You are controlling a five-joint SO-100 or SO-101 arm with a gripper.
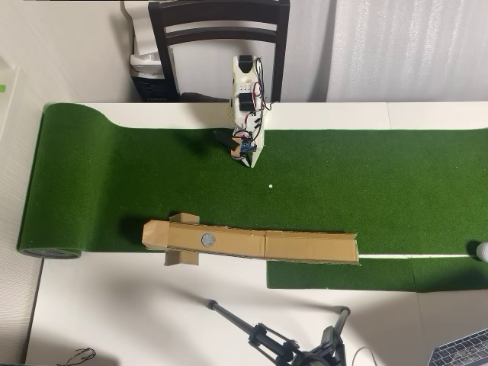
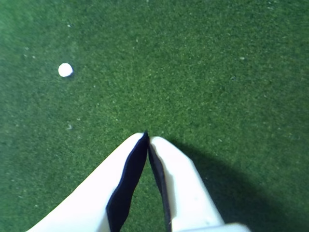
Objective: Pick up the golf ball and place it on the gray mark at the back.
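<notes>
While our white claw hangs pressed together and empty, the small white dimpled golf ball sits far from the flat round gray mark.

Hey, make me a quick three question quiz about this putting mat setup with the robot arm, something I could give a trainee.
1. True or false: the gripper is closed around the golf ball.
2. In the overhead view, the gray mark sits on: A) the cardboard ramp, B) the bare green mat, C) the chair.
3. Fill in: in the wrist view, the tiny white dot lies to the upper ____ of the fingertips.

Key: 1 false, the fingers meet on nothing and the ball rests at the overhead view's right edge; 2 A; 3 left.
</notes>
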